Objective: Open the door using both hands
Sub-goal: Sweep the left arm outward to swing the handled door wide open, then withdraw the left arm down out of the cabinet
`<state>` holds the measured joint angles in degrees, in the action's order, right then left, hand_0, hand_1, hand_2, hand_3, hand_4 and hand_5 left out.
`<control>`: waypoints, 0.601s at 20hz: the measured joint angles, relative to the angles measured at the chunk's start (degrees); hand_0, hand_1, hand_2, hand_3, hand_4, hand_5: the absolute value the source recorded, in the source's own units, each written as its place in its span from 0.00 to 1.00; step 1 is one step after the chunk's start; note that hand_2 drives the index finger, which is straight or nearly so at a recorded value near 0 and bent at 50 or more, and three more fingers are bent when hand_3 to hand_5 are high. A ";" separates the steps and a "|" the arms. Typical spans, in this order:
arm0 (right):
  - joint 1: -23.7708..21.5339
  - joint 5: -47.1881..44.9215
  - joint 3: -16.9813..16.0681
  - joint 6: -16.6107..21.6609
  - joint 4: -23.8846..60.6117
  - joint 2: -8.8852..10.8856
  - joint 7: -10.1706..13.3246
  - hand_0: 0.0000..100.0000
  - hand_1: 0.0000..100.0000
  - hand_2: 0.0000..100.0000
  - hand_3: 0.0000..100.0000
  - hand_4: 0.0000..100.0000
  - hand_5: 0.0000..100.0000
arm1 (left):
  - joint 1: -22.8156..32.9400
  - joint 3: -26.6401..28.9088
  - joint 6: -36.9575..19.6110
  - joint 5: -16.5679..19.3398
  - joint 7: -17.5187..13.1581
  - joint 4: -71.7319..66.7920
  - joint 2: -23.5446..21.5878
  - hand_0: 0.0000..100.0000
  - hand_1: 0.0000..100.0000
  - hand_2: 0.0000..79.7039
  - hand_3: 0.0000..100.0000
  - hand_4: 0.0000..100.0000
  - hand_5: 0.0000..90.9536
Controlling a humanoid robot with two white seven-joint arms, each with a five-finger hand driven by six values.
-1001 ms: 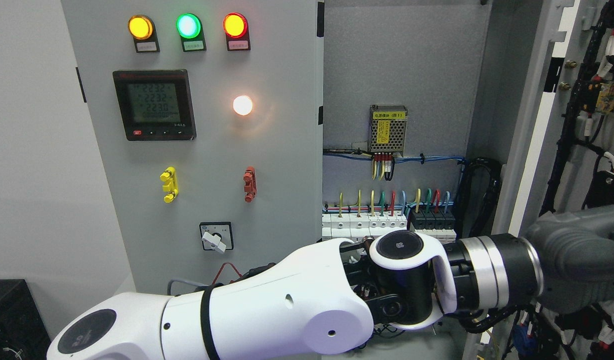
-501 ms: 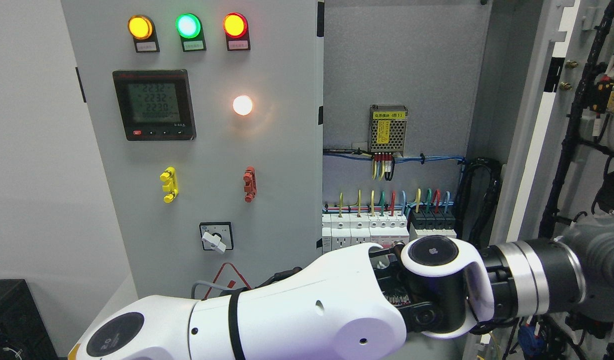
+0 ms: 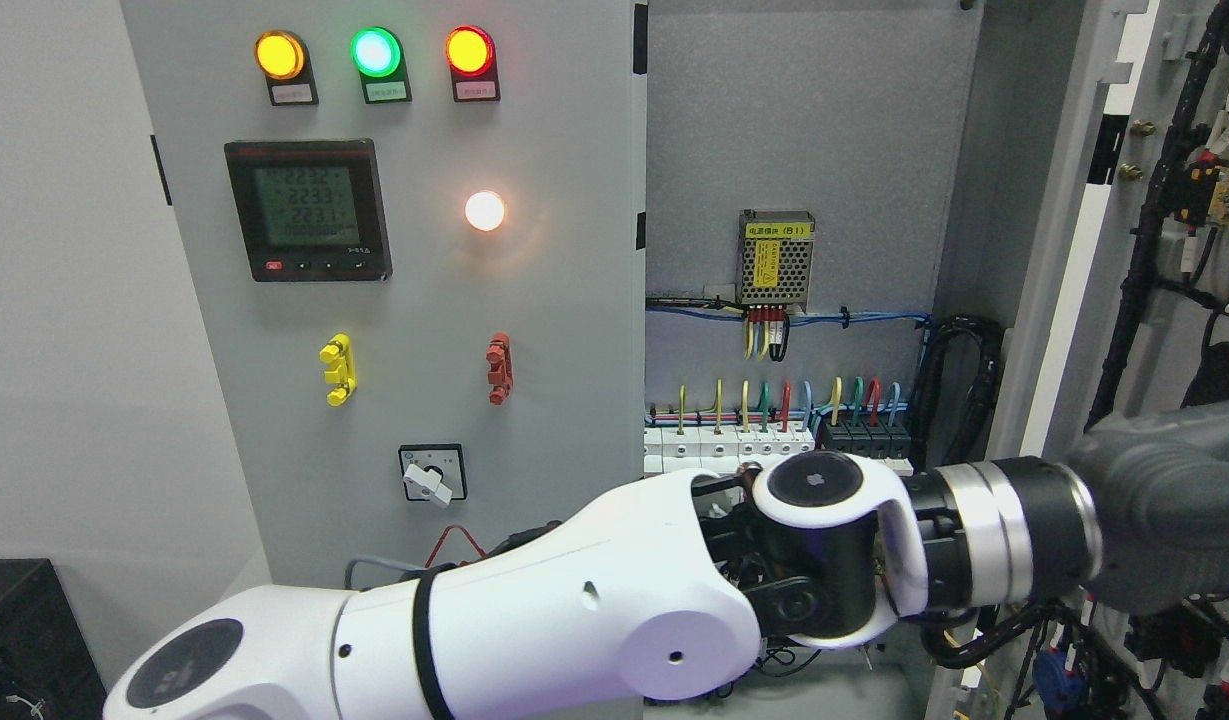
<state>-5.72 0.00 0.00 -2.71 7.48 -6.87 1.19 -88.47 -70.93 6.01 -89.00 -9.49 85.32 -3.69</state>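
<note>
In the head view the cabinet's right door is standing swung wide, right of the power supply, baring the wiring and breakers below it; the opening looks largely done. The left hand is reaching across below the breakers toward that door's inner side, and whether its grey fingers are spread or gripping cannot be told. Compared with half a second ago, the arm is sitting higher and drawn back leftward.

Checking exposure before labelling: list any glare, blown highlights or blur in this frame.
Head view: the white lamp is blown out, casting a warm halo on the grey door panel; the three indicator lights glow saturated; the meter display stays readable; the left hand at the right edge looks soft.
</note>
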 measured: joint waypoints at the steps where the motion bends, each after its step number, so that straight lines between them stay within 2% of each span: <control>1: 0.00 0.00 0.00 0.00 -0.01 0.00 0.00 0.06 0.14 0.00 0.00 0.00 0.00 | 1.47 -0.03 1.88 0.03 -0.44 1.31 -2.14 0.12 0.56 0.00 0.00 0.00 0.00; 3: 0.00 0.00 0.00 0.00 -0.01 0.00 0.00 0.06 0.14 0.00 0.00 0.00 0.00 | 5.28 -0.09 5.11 0.50 -2.01 3.82 -6.75 0.12 0.56 0.00 0.00 0.00 0.00; 5: 0.00 0.00 0.00 0.00 -0.01 0.00 0.00 0.06 0.14 0.00 0.00 0.00 0.00 | 10.10 -0.23 7.15 3.17 -3.66 5.83 -10.86 0.12 0.56 0.00 0.00 0.00 0.00; 8: 0.00 0.00 0.00 0.00 -0.01 0.00 0.00 0.06 0.14 0.00 0.00 0.00 0.00 | 19.86 -0.41 8.12 10.83 -5.57 8.32 -16.82 0.12 0.56 0.00 0.00 0.00 0.00; 12: 0.00 0.00 0.00 0.00 -0.02 0.00 0.00 0.06 0.14 0.00 0.00 0.00 0.00 | 35.98 -0.59 8.53 22.49 -6.47 10.26 -23.87 0.12 0.56 0.00 0.00 0.00 0.00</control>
<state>-5.71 0.00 0.00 -2.71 7.46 -6.86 1.19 -52.49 -71.52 14.54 -66.52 -15.95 95.58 -27.55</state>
